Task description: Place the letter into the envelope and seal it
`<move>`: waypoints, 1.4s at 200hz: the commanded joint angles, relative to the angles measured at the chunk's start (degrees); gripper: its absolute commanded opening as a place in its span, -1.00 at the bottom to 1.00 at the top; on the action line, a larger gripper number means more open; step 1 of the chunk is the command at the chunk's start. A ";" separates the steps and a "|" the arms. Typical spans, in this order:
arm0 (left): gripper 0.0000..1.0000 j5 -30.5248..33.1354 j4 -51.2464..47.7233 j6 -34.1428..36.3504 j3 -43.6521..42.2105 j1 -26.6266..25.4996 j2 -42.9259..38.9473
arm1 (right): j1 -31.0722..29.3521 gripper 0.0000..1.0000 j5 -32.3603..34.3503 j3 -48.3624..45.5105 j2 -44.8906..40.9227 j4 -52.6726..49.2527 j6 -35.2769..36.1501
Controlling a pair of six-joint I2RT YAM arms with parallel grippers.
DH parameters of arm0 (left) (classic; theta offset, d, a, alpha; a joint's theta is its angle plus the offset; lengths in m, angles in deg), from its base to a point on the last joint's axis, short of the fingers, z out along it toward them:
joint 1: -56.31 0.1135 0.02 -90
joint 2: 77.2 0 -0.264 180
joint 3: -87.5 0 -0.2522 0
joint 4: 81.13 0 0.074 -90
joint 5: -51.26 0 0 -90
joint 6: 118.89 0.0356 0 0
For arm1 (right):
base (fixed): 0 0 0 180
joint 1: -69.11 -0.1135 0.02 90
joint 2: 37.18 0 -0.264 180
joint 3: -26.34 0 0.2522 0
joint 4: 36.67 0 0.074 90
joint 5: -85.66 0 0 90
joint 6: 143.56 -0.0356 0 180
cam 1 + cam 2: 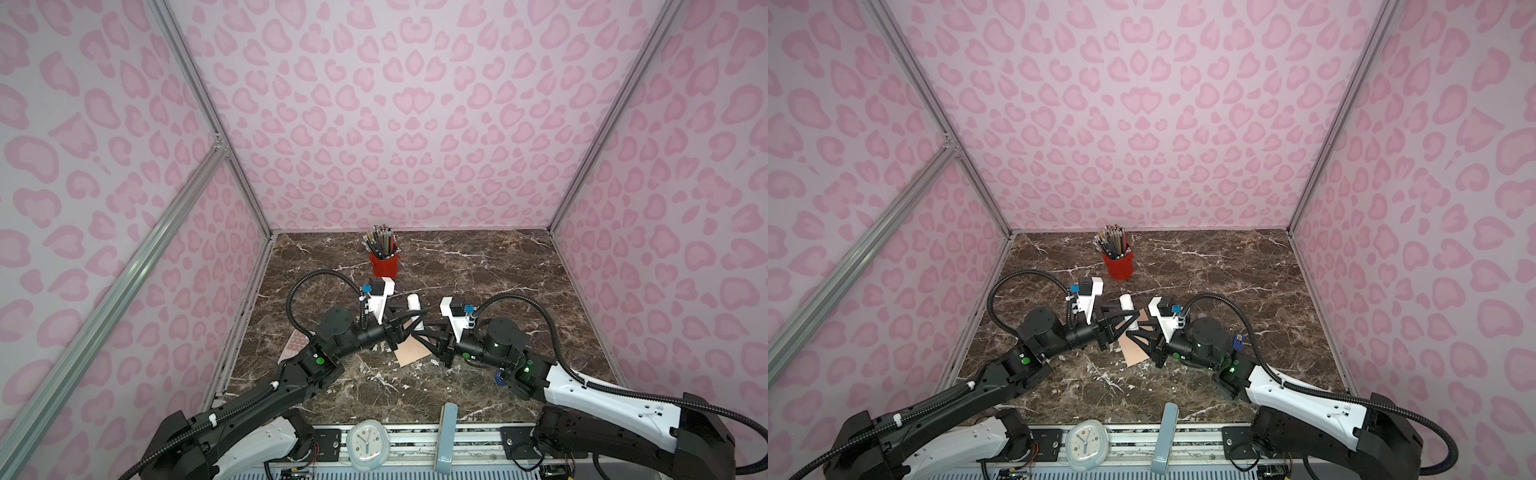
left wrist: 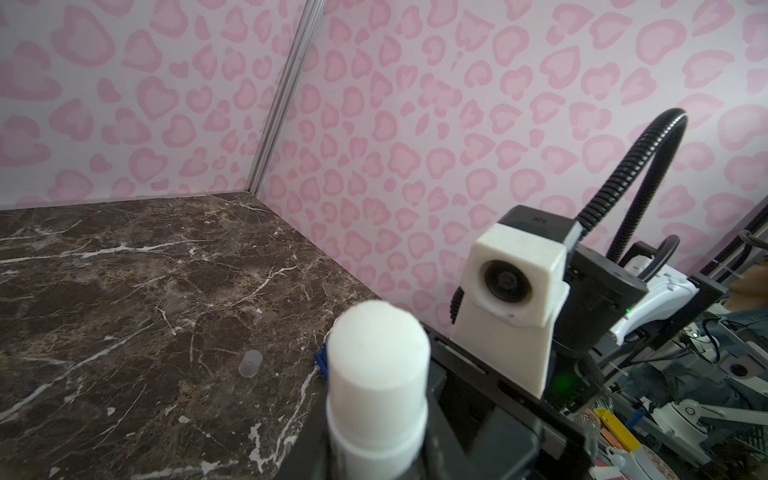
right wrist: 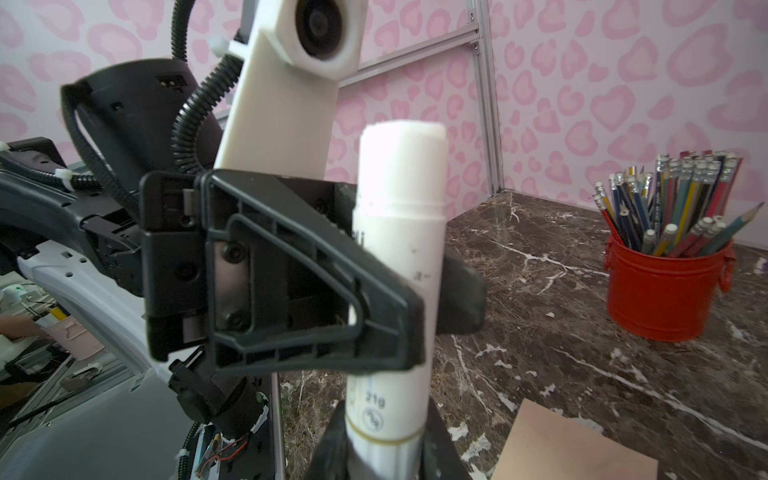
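Observation:
Both grippers hold one white glue stick above the table's middle, its bare glue tip pointing up. My left gripper is shut on the stick's body. My right gripper has its jaws pressed on either side of the stick's printed lower end. The peach-pink envelope lies flat on the marble just under both grippers, partly covered by them. The letter is out of view.
A red bucket of pencils stands behind the grippers. A pink calculator lies partly under the left arm. A small clear cap rests on the marble. A clock and a grey-blue block sit at the front edge.

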 commanded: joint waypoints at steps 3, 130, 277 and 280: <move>-0.93 9.21 -1.83 -0.08 -1.60 -0.46 -0.21 | -1.18 -0.56 7.92 2.18 0.15 1.90 3.08; -0.93 29.97 4.90 -2.05 -5.19 -3.44 2.52 | -21.17 -0.53 51.10 13.19 11.39 -5.92 14.68; -0.92 7.99 -5.47 1.94 1.91 1.91 -4.58 | -6.20 -0.08 12.53 -1.53 -9.14 -7.16 9.72; -0.92 6.06 -5.31 1.87 2.15 2.44 -4.36 | -5.24 -0.08 10.59 -1.80 -9.30 -6.49 9.11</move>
